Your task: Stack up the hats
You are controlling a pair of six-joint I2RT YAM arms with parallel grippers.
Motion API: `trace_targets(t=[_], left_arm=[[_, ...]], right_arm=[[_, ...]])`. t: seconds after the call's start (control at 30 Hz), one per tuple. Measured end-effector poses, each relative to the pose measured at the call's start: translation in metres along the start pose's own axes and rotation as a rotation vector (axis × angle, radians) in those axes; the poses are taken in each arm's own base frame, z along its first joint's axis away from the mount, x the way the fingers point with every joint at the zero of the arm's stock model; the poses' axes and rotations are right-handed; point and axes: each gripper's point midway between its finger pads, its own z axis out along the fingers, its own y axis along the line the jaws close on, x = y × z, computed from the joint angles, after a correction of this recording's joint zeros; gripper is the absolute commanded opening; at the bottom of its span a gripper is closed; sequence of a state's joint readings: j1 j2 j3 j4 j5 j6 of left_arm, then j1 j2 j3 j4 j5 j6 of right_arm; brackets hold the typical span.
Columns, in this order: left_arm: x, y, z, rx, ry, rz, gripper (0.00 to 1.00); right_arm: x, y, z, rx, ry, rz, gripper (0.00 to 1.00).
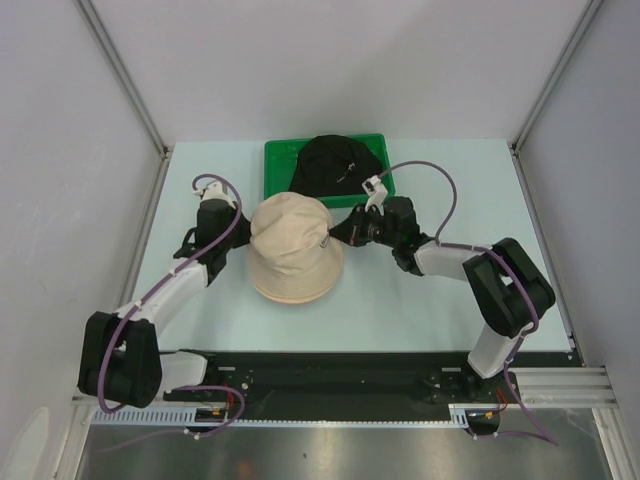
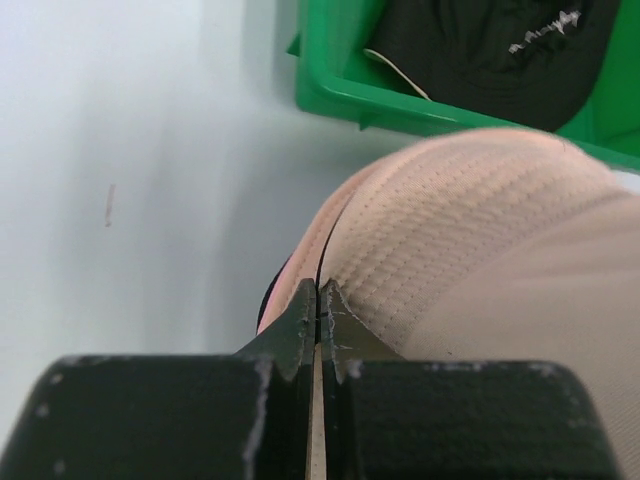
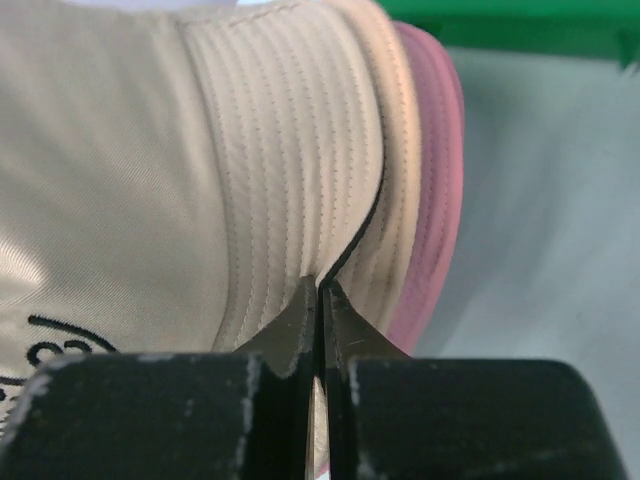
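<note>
Pinching beige hat point(image 1: 295, 250) brim, left gripper point(image 2: 318, 300) and right gripper point(image 3: 318, 292) jaws closed tight; uneven release may drag it off pink hat point(image 3: 436, 200).

Pink hat point(image 3: 437, 185) mostly hidden under beige hat point(image 1: 292, 248).

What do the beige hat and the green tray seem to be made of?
The beige hat: soft woven cloth, probably cotton, matte; fine weave and stitched brim rows show. The green tray: apparently rigid moulded plastic, smooth, slight sheen along its rim.
</note>
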State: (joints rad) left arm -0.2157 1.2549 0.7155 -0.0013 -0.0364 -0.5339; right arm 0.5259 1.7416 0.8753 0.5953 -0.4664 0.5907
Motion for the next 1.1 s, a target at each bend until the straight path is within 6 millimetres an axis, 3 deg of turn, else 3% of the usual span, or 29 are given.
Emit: trace_targets(t=[0.17, 0.37, 0.47, 0.5, 0.57, 0.67, 0.77, 0.87, 0.9, 0.93, 1.0, 1.1], left_arm=[[-0.004, 0.004, 0.005, -0.024, -0.022, -0.010, 0.00], [-0.015, 0.000, 0.015, -0.011, -0.063, -0.018, 0.00], [-0.021, -0.002, 0.016, -0.014, -0.067, -0.012, 0.34], [-0.023, -0.001, 0.015, -0.023, -0.063, -0.006, 0.74], [-0.028, 0.005, 0.013, -0.072, -0.066, 0.003, 1.00], [-0.036, 0.018, 0.002, -0.148, -0.078, -0.018, 1.00], [-0.043, 0.028, -0.018, -0.188, -0.090, -0.036, 1.00], [-0.055, 0.044, -0.039, -0.208, -0.133, -0.082, 1.00], [-0.055, 0.050, -0.046, -0.209, -0.148, -0.104, 1.00], [-0.053, 0.056, -0.055, -0.210, -0.161, -0.124, 1.00], [-0.043, 0.061, -0.070, -0.193, -0.170, -0.154, 1.00], [-0.023, 0.051, -0.086, -0.104, -0.155, -0.190, 1.00]], right_arm=[[0.022, 0.010, 0.001, 0.030, 0.006, -0.020, 0.00], [0.036, 0.019, 0.003, 0.044, -0.024, -0.023, 0.00], [0.042, 0.025, 0.005, 0.058, -0.032, -0.015, 0.00], [0.044, 0.026, 0.005, 0.066, -0.032, -0.008, 0.00], [0.052, 0.031, 0.001, 0.083, -0.023, 0.007, 0.00], [0.069, 0.038, -0.008, 0.122, 0.003, 0.029, 0.00], [0.079, 0.048, -0.014, 0.143, 0.015, 0.044, 0.13], [0.087, 0.056, -0.018, 0.157, 0.025, 0.049, 0.32], [0.091, 0.058, -0.019, 0.163, 0.037, 0.047, 0.47], [0.098, 0.060, -0.021, 0.169, 0.055, 0.046, 0.55], [0.115, 0.061, -0.026, 0.182, 0.102, 0.043, 0.67], [0.132, 0.057, -0.037, 0.215, 0.159, 0.045, 0.75]])
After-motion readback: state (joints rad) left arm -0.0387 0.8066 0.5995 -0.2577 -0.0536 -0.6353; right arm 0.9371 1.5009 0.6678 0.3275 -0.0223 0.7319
